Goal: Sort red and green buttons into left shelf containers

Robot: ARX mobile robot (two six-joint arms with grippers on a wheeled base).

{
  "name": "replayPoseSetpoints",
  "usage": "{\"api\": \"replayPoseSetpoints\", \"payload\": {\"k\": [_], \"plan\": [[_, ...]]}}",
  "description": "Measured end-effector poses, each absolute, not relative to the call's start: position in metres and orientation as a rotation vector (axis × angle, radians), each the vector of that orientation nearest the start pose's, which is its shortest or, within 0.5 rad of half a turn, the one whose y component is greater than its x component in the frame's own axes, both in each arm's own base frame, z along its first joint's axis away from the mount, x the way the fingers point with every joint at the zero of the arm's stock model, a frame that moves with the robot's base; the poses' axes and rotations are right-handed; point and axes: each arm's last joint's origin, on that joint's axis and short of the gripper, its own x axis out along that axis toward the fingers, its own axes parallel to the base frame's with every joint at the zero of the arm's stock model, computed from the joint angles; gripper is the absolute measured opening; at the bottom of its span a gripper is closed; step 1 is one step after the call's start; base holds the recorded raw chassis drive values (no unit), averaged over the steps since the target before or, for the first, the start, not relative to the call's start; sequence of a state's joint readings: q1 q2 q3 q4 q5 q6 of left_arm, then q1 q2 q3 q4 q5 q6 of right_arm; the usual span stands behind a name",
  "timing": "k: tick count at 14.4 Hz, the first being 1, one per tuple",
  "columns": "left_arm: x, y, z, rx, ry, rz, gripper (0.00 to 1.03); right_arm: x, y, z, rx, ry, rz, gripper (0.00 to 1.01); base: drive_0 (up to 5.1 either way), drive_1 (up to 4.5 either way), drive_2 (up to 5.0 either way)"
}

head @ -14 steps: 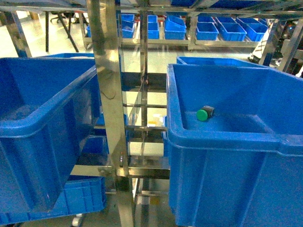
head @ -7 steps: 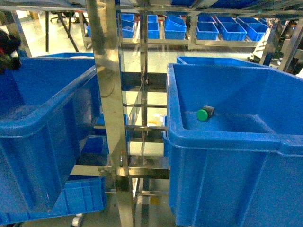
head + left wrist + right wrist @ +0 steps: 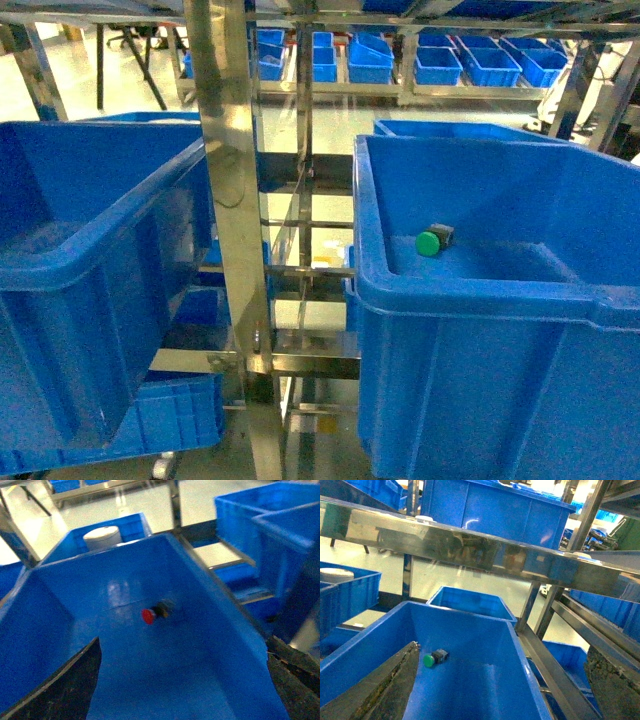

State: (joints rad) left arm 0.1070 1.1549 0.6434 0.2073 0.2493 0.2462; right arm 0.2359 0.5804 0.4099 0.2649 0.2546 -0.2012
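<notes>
The green button [image 3: 433,240] lies on its side on the floor of the right large blue bin [image 3: 470,290]. It also shows in the right wrist view as the green button [image 3: 429,660] inside that bin [image 3: 470,645]. The red button [image 3: 148,615] lies on the floor of the left large blue bin [image 3: 210,625], whose rim [image 3: 60,265] shows in the head view. My left gripper [image 3: 182,680] hangs open above that bin, holding nothing. My right gripper [image 3: 505,685] is open over the right bin and holds nothing. Neither gripper shows in the head view.
A shiny steel shelf post [image 3: 225,180] stands between the two bins. Small blue trays [image 3: 440,65] fill the back shelves. A white cylinder [image 3: 102,537] sits in a bin behind the left one. A steel beam [image 3: 470,545] crosses above the right bin.
Half a second ago a dark gripper showed at the upper left edge of the head view over the left bin; it is now out of that view. The green button has not moved.
</notes>
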Motion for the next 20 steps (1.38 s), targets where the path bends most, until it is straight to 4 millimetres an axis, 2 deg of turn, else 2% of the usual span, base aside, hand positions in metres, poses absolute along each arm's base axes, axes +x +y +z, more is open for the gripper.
{"api": "replayPoseSetpoints", "payload": {"k": [3,4,6,7,8,10,11,14,15,20], "plan": [[0.177,-0.009,0.293,0.092,0.169,-0.245,0.98,0.144,0.027,0.275,-0.178,-0.089,-0.028,0.98,0.0,0.00,0.0],[0.161,-0.014,0.306,0.068,0.086,-0.264,0.98,0.144,0.027,0.275,-0.178,-0.090,-0.027,0.98,0.0,0.00,0.0],[0.160,-0.013,0.308,0.049,0.079,-0.245,0.98,0.144,0.027,0.275,-0.178,-0.090,-0.028,0.98,0.0,0.00,0.0],[0.163,-0.012,0.305,0.042,0.103,-0.231,0.98,0.144,0.027,0.274,-0.175,-0.083,-0.026,0.98,0.0,0.00,0.0],[0.165,-0.014,0.300,0.036,0.053,-0.176,0.93,0.142,0.026,0.271,-0.150,-0.029,0.001,0.90,0.0,0.00,0.0],[0.158,-0.011,0.280,0.024,0.008,-0.080,0.76,0.137,0.020,0.257,-0.075,-0.008,-0.004,0.74,0.0,0.00,0.0],[0.145,0.001,0.250,0.006,-0.011,0.019,0.45,0.130,0.013,0.230,-0.025,0.001,-0.001,0.42,0.0,0.00,0.0],[0.136,0.000,0.221,0.006,0.012,0.001,0.09,0.123,0.000,0.210,-0.018,0.003,-0.008,0.06,0.0,0.00,0.0],[0.133,0.000,0.216,0.002,0.004,0.002,0.02,0.121,-0.001,0.205,-0.012,0.002,-0.021,0.02,0.0,0.00,0.0],[0.121,0.000,0.192,0.003,0.006,0.001,0.02,0.113,0.000,0.187,-0.011,0.001,0.000,0.02,0.0,0.00,0.0]]}}
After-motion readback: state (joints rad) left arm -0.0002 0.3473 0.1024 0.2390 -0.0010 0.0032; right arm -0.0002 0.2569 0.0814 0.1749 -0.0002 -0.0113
